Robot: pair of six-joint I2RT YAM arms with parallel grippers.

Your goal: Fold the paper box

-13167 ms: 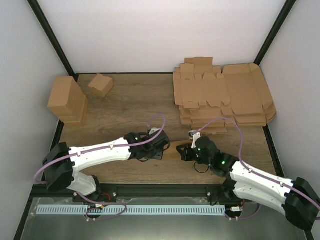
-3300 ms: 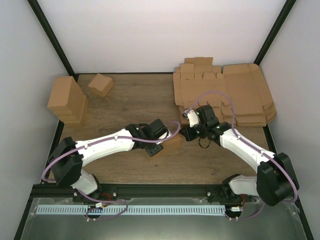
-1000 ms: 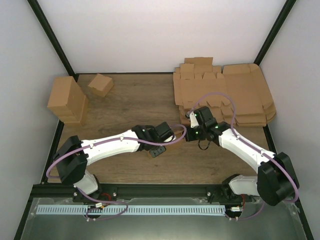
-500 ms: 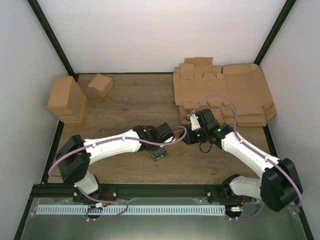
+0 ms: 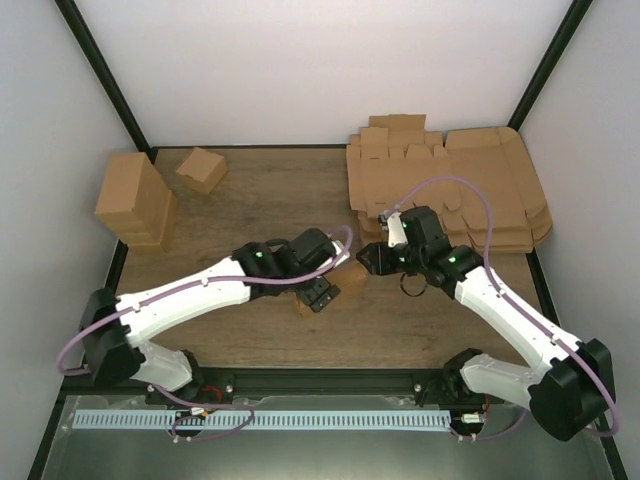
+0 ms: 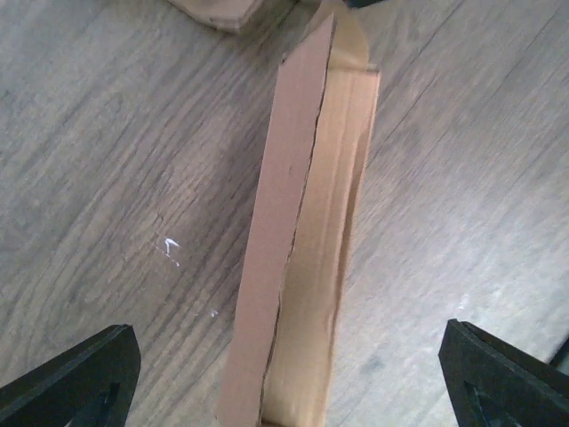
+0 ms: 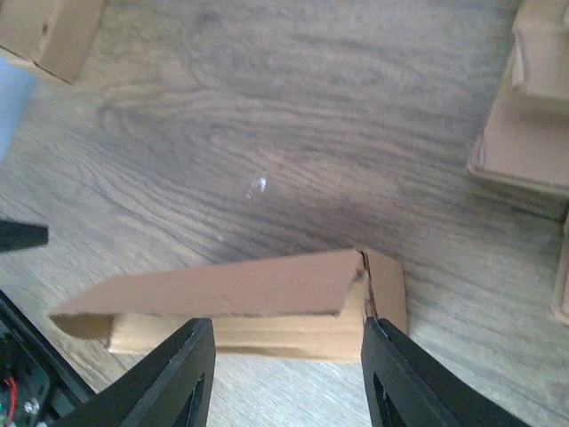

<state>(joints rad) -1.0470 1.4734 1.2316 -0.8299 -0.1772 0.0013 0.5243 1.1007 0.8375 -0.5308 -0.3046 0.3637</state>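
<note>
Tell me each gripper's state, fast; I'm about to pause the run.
Left gripper: open, jaws wide either side of the paper box, holding nothing.
Right gripper: open, holding nothing.

The paper box [image 5: 347, 283] lies near the middle of the counter [image 5: 270, 200], between my two arms. My left fingers [image 6: 76, 378] stand apart, one on either side of the box's near end. My right fingers [image 7: 187, 374] stand apart at its far right end. Far right: a stack of flat die-cut sheets [image 5: 450, 195]. Far left: a tall cardboard block [image 5: 135, 200], with a small folded carton [image 5: 202, 168] just behind it, to its right.
</note>
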